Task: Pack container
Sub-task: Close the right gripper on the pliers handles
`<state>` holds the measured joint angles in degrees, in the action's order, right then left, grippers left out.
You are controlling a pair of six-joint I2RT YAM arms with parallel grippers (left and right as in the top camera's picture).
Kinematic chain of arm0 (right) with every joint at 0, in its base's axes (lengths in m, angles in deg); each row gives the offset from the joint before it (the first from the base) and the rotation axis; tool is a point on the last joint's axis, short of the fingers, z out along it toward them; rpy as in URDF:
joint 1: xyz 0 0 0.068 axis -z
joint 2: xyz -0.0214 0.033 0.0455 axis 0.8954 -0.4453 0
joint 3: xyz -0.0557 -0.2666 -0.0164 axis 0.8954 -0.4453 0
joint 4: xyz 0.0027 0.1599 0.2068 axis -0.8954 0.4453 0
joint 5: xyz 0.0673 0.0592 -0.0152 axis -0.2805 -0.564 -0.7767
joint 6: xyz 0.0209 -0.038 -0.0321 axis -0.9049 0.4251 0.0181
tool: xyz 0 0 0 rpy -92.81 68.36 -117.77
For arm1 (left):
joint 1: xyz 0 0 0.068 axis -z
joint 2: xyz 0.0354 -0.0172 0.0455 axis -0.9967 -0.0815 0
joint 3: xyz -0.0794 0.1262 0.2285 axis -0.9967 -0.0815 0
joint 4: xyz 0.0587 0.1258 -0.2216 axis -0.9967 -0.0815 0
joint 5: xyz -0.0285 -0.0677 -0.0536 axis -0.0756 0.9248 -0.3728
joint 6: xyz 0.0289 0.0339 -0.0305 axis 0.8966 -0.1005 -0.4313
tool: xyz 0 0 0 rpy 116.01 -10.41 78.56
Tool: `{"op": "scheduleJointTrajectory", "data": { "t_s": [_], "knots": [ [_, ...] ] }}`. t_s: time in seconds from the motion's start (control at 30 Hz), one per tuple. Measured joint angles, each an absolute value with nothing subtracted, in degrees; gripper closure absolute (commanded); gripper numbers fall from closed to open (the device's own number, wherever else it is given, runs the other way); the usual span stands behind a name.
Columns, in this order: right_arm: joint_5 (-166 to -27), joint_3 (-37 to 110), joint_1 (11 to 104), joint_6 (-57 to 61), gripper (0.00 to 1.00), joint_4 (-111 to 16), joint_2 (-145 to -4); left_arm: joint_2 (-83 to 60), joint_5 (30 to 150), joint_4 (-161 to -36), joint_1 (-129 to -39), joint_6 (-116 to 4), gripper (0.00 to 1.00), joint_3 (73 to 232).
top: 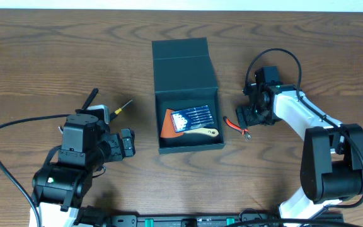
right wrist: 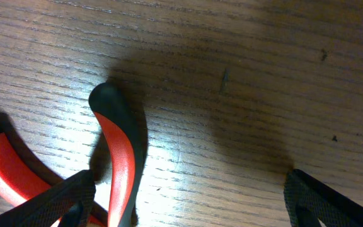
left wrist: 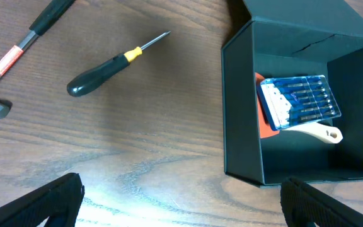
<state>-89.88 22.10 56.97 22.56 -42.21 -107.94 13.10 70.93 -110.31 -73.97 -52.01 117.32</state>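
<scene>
The table is brown wood veneer with strong, wavy grain, and the lamps leave a pale sheen on it under both wrist cameras. Beyond its far edge a thin whitish strip is all that shows of the room; along the near edge runs a black rail. The left gripper hangs above bare wood with its jaws spread wide, and it has hold of nothing. The container stands between the two claws, to the right of the left one and just ahead of it, with its flap lid thrown back toward the far edge. Inside it lie a blue tool case, something orange beneath that, and a cream handle. Ahead and to the left of that claw, a black-handled screwdriver and a hammer lie flat on the wood, apart from each other. The right gripper is likewise wide apart and gripping nothing. It hovers low over the red-and-black pliers, which lie on the table with one handle between its fingertips, close to the left-hand one in that view.
</scene>
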Motion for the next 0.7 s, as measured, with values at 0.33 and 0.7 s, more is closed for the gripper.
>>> {"op": "scheduleJointTrajectory", "data": {
  "t_s": [0.33, 0.7],
  "knots": [
    [-90.7, 22.1, 57.0, 22.6, 0.07, -42.3, -107.8, 13.1, 70.9, -110.3, -74.0, -52.0, 0.01, 117.3],
    [-91.7, 22.1, 57.0, 22.6, 0.05, -42.5, -107.7, 13.1, 70.9, -110.3, -74.0, -52.0, 0.01, 117.3]
  ]
}}
